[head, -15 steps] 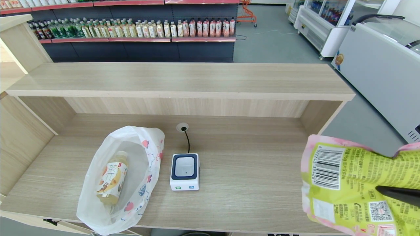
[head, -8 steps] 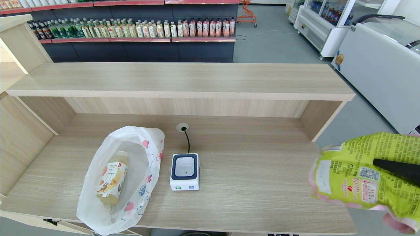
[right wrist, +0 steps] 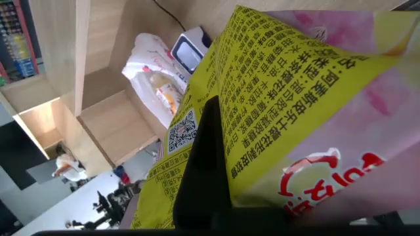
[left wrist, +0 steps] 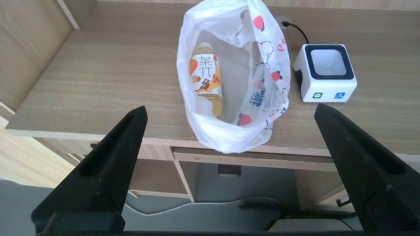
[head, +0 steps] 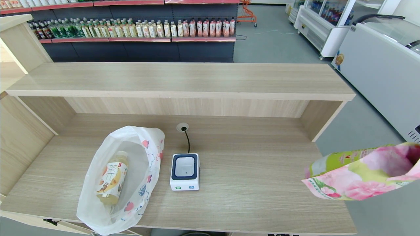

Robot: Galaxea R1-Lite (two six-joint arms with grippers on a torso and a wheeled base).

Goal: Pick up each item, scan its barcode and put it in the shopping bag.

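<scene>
On wooden table (head: 256,170): white square scanner (head: 184,171) beside white plastic shopping bag (head: 144,157) holding yellow-labelled bottle (head: 112,178). Off right end, green-pink snack pouch (head: 361,170), partly cut off, clamped in right hand (right wrist: 209,151). Left hand (left wrist: 230,118) spread apart.

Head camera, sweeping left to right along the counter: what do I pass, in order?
In order: shopping bag with a bottle lying inside → scanner → snack pouch, held up at the right end of the counter.
</scene>
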